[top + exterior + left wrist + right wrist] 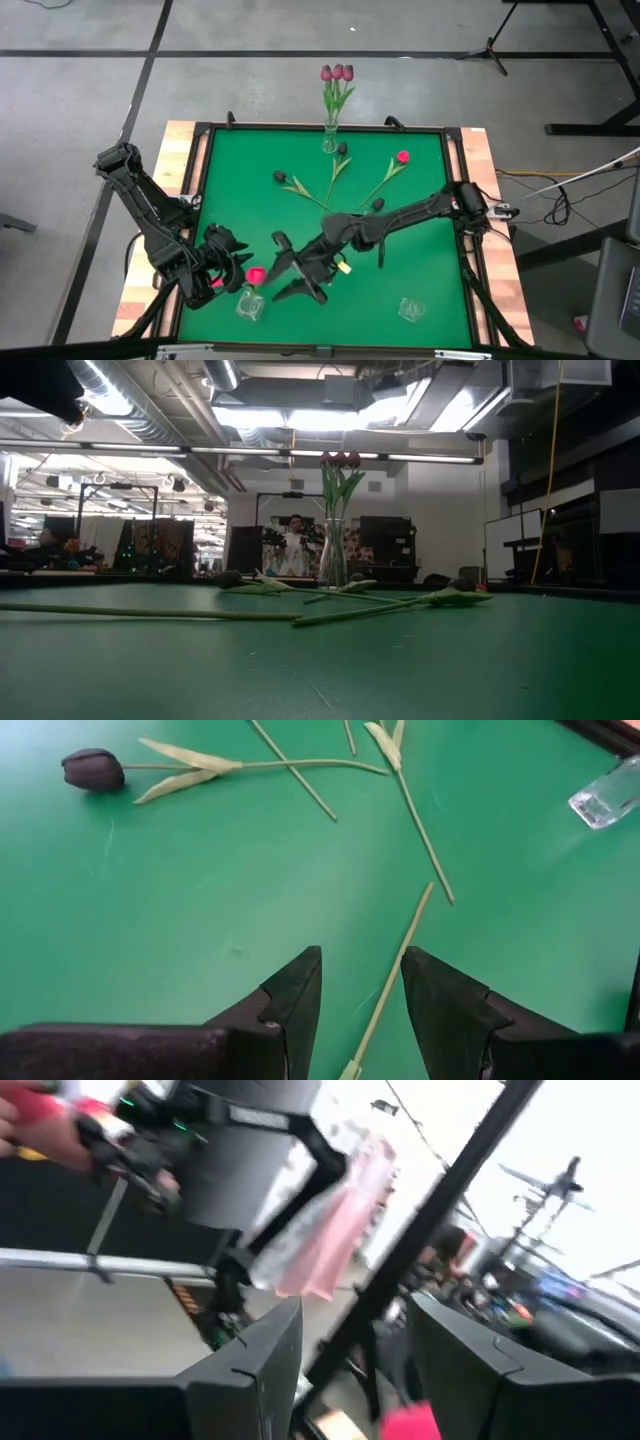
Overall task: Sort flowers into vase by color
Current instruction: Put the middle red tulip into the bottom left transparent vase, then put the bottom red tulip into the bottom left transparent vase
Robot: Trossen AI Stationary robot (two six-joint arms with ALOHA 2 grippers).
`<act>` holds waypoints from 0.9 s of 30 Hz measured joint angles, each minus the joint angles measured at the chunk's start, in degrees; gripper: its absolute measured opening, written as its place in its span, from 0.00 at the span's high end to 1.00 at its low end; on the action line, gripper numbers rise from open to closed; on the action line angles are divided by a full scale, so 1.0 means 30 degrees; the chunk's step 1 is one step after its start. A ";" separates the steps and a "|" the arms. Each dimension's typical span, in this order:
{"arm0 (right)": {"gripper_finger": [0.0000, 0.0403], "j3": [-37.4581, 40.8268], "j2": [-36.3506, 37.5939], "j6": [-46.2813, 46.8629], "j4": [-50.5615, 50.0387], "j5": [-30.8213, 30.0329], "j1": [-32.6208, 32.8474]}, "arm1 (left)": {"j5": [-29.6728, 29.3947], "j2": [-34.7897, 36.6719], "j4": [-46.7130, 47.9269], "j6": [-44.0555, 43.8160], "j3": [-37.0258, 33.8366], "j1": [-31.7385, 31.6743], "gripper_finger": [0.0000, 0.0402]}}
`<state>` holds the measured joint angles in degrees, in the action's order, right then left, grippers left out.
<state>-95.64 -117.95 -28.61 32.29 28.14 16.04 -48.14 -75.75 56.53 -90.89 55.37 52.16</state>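
Note:
A glass vase at the table's far edge holds three mauve tulips. Dark-headed tulips and one pink-red tulip lie flat mid-table. Another pink-red head shows just beyond the near-left vase, between my two grippers. My left gripper is open and slants down. A thin green stem runs between its fingers without visibly touching them. My right gripper is open, raised, and points toward the left arm. Something pink shows low between its fingers.
A third glass vase lies near the table's near right corner. Loose stems cross mid-table. A dark raised frame borders the green surface. A person stands in the room behind the far vase.

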 joint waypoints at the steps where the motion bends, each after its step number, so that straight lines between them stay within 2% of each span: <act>1: 0.55 0.0000 0.0000 0.0098 -0.0004 0.0299 0.0031 | 0.0007 0.0000 0.0033 0.0001 0.0000 -0.0007 0.66; 8: 0.55 0.0002 0.0051 0.1260 -0.1504 0.1072 -0.0009 | 0.0331 0.0000 0.1409 -0.0818 0.0000 -0.0007 0.66; 14: 0.55 0.0007 0.1641 0.1411 -0.6315 0.1153 0.0033 | 0.6097 0.0000 0.2974 -0.2318 0.0000 0.0070 0.66; 18: 0.55 0.0007 0.3240 0.1444 -1.0078 0.1139 0.0033 | 0.8124 -0.0050 0.2805 -0.2229 0.0000 0.0307 0.66; 27: 0.55 0.0000 0.6939 0.1442 -1.6681 0.1081 0.0040 | 0.8469 -0.2183 0.1588 -0.0463 0.0000 0.0102 0.66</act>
<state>-95.64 -97.13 -24.29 -17.75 31.39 16.16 -22.73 -82.29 61.29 -92.28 55.37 52.47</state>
